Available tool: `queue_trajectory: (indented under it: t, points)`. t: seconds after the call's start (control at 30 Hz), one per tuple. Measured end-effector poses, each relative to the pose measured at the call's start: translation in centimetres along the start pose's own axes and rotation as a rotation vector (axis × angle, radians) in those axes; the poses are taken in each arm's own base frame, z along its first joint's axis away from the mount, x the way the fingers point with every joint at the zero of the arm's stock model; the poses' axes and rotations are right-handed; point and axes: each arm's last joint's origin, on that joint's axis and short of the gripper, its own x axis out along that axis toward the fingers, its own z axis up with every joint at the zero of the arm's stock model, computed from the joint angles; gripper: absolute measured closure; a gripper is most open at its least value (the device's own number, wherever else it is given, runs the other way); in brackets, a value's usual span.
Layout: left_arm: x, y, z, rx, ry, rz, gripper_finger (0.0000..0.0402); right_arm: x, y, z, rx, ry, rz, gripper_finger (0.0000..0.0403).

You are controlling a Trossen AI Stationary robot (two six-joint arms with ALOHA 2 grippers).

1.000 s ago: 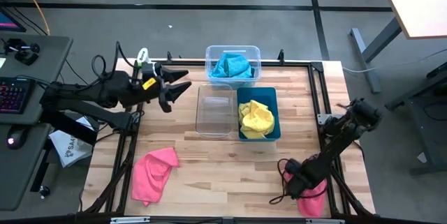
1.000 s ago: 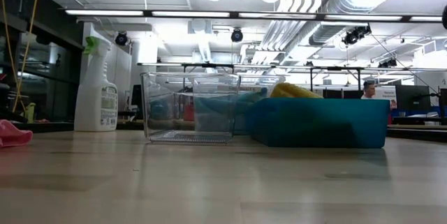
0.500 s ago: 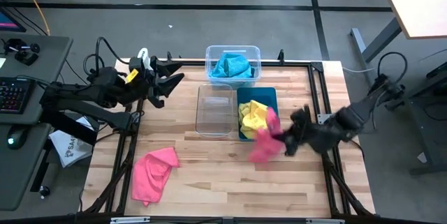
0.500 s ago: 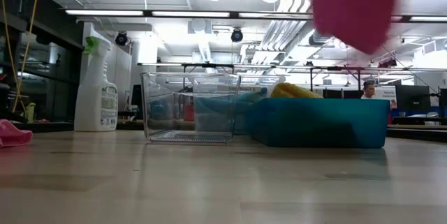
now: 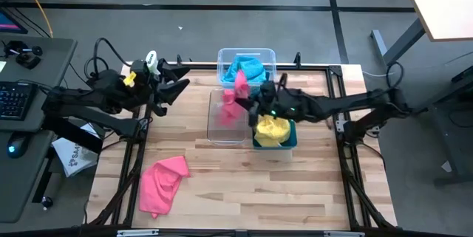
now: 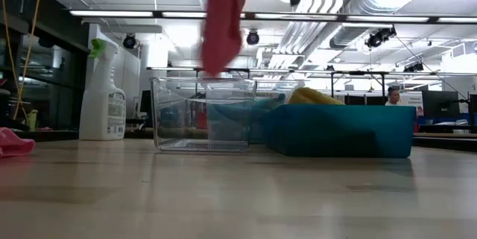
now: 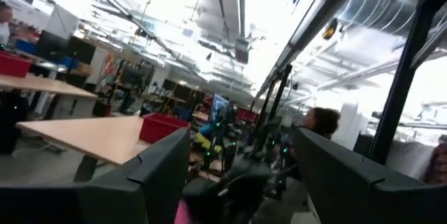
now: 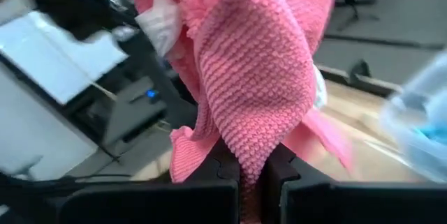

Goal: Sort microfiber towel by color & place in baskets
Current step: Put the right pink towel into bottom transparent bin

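A pink microfiber towel (image 5: 235, 95) hangs from my right gripper (image 5: 251, 105), which is shut on it above the empty clear bin (image 5: 228, 116); in the low view the towel (image 6: 223, 19) dangles over that bin's rim (image 6: 203, 81). A second pink towel (image 5: 162, 184) lies crumpled on the table near the near-left corner. The teal bin (image 5: 287, 130) holds a yellow towel (image 5: 271, 128). The far clear bin (image 5: 266, 54) holds a blue towel (image 5: 245, 69). My left gripper (image 5: 180, 79) hovers open at the far-left edge, holding nothing. My right gripper pinches the pink towel at a bunched fold (image 8: 251, 155) between its two fingers, several layers together. The arm reaches in level from the table's right side. The towel is lifted clear and hangs slack, its lower end (image 6: 212, 66) just above the clear bin's rim.
A white spray bottle (image 6: 103, 90) stands at the far-left corner beside my left arm. The three bins cluster at the table's far middle. The near half of the wooden table (image 5: 251, 193) is bare apart from the second pink towel. A person (image 6: 393, 94) sits far behind.
My right gripper, shut on the pink towel at the near-right corner, lifted it clear and swung it toward the far left, past the teal bin to above the clear bin. The towel now hangs in the air. My left gripper drew back slightly toward the left edge.
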Motion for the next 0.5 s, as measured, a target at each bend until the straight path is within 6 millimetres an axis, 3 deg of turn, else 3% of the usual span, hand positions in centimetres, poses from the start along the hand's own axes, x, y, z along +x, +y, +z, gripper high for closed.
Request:
queue_trajectory:
  t: [0.13,0.27,0.5]
  points:
    - [-0.7,-0.3,0.5,-0.011,0.005,-0.036,0.0159,2.2,-2.3,-1.8,0.014,0.096,-0.099,0.0402]
    - [-1.7,-0.6,0.9,-0.010,0.027,-0.068,0.0159,4.4,-3.0,-4.4,0.016,0.182,-0.083,0.0393]
    - [-2.9,-0.7,1.7,0.017,0.028,-0.087,0.0159,6.7,-4.4,-7.8,0.128,0.284,-0.114,0.0324]
